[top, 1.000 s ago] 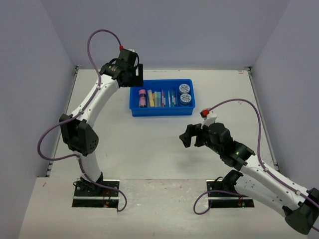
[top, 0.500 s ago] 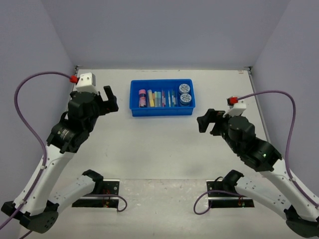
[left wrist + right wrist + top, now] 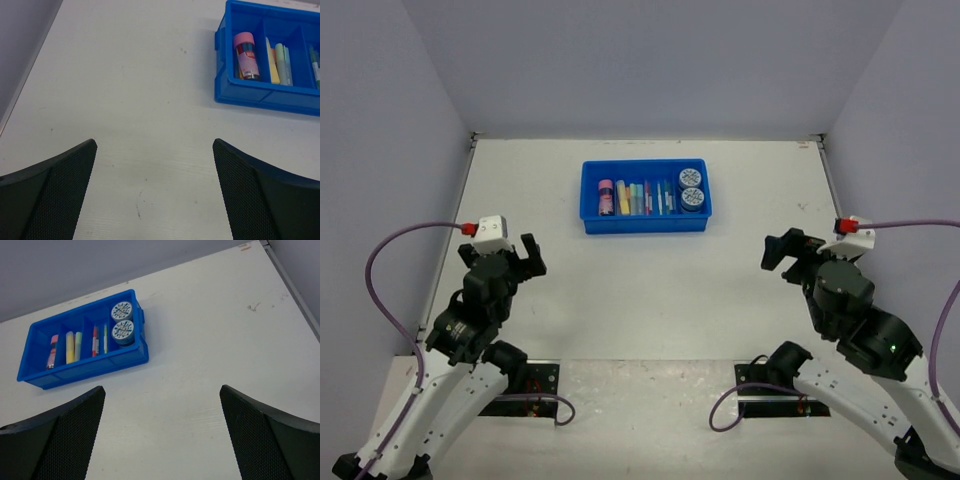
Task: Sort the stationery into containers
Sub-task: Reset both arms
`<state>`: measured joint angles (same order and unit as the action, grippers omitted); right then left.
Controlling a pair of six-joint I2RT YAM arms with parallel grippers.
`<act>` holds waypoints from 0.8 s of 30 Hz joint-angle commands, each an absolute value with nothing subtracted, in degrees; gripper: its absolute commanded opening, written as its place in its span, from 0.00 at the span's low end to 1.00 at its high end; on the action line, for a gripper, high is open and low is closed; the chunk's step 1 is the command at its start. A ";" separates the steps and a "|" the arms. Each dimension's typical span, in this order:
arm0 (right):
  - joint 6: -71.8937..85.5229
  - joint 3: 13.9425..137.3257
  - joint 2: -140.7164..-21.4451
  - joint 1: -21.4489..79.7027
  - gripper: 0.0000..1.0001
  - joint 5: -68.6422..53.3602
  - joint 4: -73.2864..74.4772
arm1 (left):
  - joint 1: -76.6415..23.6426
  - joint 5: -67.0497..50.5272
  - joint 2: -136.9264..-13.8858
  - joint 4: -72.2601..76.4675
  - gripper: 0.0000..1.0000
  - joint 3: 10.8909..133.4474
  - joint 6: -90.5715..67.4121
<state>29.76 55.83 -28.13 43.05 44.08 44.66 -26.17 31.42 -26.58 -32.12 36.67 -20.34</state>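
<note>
My left claw [image 3: 523, 256] and right claw [image 3: 782, 250] gape wide, holding nothing, well apart from the tray [image 3: 645, 224]. Tube [image 3: 246, 55], markers [image 3: 280, 62], pens [image 3: 95, 340] and discs [image 3: 122, 331] lie in its compartments. Sorting looks finished to me; the next move, I judge, is only to park.

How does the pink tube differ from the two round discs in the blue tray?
The pink tube is long and lies on its side at the left end of the blue tray; the discs are round, faces up, at the right end. The tube is pink, the discs blue-grey. Both are inside it.
</note>
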 commanded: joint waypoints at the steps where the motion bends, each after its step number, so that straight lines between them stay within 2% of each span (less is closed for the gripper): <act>1: 30.15 50.33 -26.64 42.98 0.99 45.64 41.82 | -25.58 32.87 -22.54 -25.04 1.00 35.23 -19.07; 7: 29.71 47.81 -29.05 42.98 0.99 47.31 41.31 | -25.58 33.40 -18.54 -24.35 1.00 34.10 -18.46; 14: 30.65 48.08 -32.08 42.98 0.99 48.91 42.11 | -25.58 32.89 -20.34 -24.35 1.00 34.45 -18.46; 24: 31.11 47.23 -29.13 42.98 0.99 48.57 41.43 | -25.58 33.37 -20.86 -24.44 1.00 34.39 -19.10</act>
